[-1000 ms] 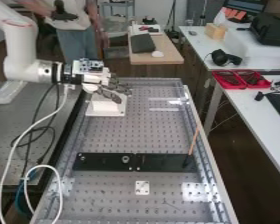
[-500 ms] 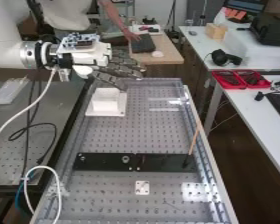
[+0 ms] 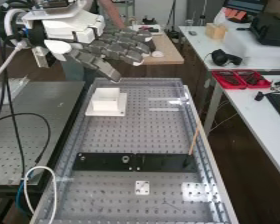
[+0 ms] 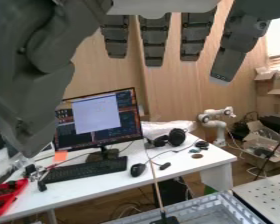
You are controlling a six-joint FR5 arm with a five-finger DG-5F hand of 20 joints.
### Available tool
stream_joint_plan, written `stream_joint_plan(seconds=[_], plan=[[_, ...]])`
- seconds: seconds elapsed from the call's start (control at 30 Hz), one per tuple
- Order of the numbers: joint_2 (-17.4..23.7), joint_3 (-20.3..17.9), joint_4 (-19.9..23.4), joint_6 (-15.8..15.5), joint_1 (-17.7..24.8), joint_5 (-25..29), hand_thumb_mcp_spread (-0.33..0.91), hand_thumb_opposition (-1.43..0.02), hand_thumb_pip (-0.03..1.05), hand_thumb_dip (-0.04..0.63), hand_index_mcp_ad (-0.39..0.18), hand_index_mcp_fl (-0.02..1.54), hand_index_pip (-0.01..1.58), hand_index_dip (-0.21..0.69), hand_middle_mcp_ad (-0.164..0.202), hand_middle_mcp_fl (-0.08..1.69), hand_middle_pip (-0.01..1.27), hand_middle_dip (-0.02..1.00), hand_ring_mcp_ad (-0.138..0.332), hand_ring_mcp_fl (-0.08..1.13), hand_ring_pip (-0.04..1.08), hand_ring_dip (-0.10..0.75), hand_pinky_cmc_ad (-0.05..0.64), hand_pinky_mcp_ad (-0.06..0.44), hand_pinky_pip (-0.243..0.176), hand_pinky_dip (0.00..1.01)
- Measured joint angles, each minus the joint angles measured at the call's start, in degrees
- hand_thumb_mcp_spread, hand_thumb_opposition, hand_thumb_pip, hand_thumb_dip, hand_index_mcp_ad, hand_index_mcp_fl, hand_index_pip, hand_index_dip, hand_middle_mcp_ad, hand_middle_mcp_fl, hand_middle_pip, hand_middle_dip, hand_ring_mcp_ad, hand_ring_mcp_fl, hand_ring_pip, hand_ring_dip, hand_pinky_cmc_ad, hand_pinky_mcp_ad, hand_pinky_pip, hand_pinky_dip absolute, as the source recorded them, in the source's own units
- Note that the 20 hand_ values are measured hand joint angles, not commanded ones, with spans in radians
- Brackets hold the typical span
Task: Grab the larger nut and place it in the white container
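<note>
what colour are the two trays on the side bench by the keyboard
Red; the trays show best in the high view.

What lies inside the white container [image 3: 106, 102] cannot be made out. Nearer the camera than the container, the round piece [image 3: 126, 159] on 1 of 2 black plates [image 3: 101, 162] is too small to identify surely as a nut. Nearer still than the container, the desk [image 3: 111, 135] is cut off by the high view's edge. The wrist view's edge crops the hand [image 3: 117, 47].
</note>
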Motion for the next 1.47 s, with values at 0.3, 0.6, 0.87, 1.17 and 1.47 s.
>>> stream_joint_plan(seconds=[0.3, 0.6, 0.87, 1.17, 1.47], plan=[[-1.77, 3.76, -4.00, -1.07, -3.32, -4.90, 0.07, -0.83, 0.65, 0.126, -0.101, 0.04, 0.12, -0.117, 0.086, 0.00, 0.12, 0.23, 0.180, 0.00, 0.07, 0.103, 0.379, 0.314, -0.138, 0.64], [-3.23, 6.56, -6.68, -0.89, -4.89, -9.43, 0.06, -0.82, 0.65, 0.126, -0.101, 0.05, 0.12, -0.108, 0.086, 0.00, 0.12, 0.23, 0.180, 0.00, 0.07, 0.103, 0.377, 0.314, -0.138, 0.63], [-1.71, 4.48, -7.28, 0.02, -2.66, -7.14, 0.07, -0.80, 0.65, 0.126, -0.101, 0.05, 0.12, -0.108, 0.086, 0.00, 0.12, 0.23, 0.180, 0.00, 0.07, 0.103, 0.377, 0.314, -0.138, 0.62], [-0.71, 4.31, -7.68, -0.76, -0.75, -5.88, 0.06, -0.80, 0.65, 0.126, -0.101, 0.05, 0.10, -0.105, 0.086, 0.00, 0.12, 0.23, 0.180, 0.00, 0.07, 0.103, 0.377, 0.314, -0.138, 0.62], [-0.82, 4.80, -7.39, -1.35, 0.19, -6.46, 0.07, -0.80, 0.65, 0.126, -0.101, 0.05, 0.10, -0.105, 0.086, 0.00, 0.12, 0.23, 0.180, 0.00, 0.07, 0.112, 0.379, 0.314, -0.138, 0.62]])
